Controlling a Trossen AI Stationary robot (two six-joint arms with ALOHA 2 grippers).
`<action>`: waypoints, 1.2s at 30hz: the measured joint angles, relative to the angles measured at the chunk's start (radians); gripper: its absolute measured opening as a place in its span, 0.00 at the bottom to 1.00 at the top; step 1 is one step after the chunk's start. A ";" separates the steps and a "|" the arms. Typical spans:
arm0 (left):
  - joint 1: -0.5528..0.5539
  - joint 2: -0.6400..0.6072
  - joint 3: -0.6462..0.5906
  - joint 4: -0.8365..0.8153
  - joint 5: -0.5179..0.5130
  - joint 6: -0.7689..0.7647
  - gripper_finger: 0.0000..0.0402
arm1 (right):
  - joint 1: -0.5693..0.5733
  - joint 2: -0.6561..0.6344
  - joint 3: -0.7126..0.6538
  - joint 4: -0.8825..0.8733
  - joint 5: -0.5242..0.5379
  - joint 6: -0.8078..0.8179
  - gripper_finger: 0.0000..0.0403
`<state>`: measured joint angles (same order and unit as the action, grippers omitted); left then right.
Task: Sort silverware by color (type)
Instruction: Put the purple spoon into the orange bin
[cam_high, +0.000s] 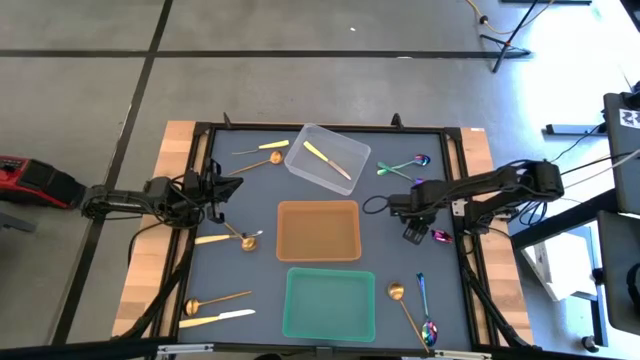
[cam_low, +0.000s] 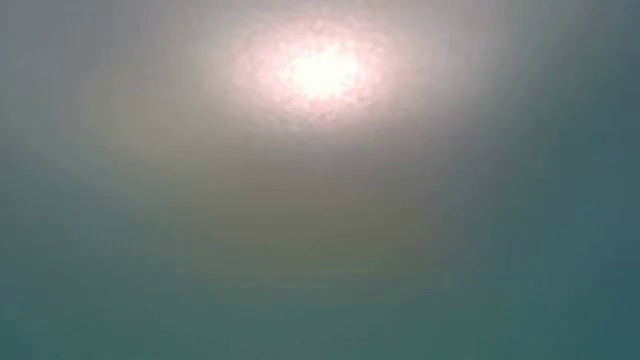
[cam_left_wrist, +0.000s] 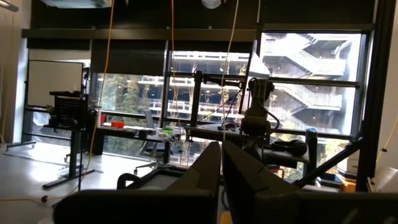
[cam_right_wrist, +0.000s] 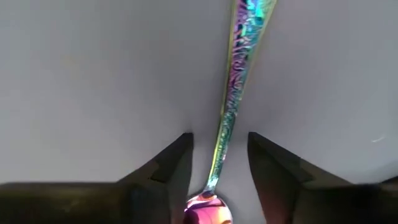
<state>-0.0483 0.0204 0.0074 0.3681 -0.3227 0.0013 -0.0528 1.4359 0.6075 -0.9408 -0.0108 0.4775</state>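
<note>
A rainbow spoon (cam_right_wrist: 233, 106) lies flat on the dark mat near the table's right edge, and its pink bowl (cam_high: 441, 237) shows beside my right gripper (cam_high: 414, 233). That gripper (cam_right_wrist: 219, 162) points down and is open. Its fingers stand on either side of the spoon's handle, close to the bowl, with a gap on both sides. My left gripper (cam_high: 216, 190) waits at the table's left side, shut (cam_left_wrist: 221, 177) and raised toward the room. A pale knife lies in the clear bin (cam_high: 327, 158).
The orange bin (cam_high: 318, 230) and the green bin (cam_high: 329, 303) sit mid-table. Other silverware lies scattered: rainbow spoons (cam_high: 405, 165) far right, a copper spoon and a rainbow spoon (cam_high: 424, 310) near right, knives and copper spoons (cam_high: 215, 308) along the left. The low view shows only glare.
</note>
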 joint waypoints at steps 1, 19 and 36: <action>0.000 0.000 0.000 0.000 0.000 0.000 0.03 | 0.000 0.003 -0.001 0.002 -0.001 -0.008 0.33; 0.000 0.000 0.000 0.009 0.055 0.004 0.03 | 0.000 0.009 0.074 -0.013 0.031 -0.066 0.02; -0.001 0.000 0.000 0.054 0.134 0.027 0.03 | 0.158 0.006 0.467 -0.104 0.237 -0.094 0.01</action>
<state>-0.0494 0.0204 0.0074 0.4221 -0.1886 0.0284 0.1052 1.4414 1.0750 -1.0443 0.2266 0.3833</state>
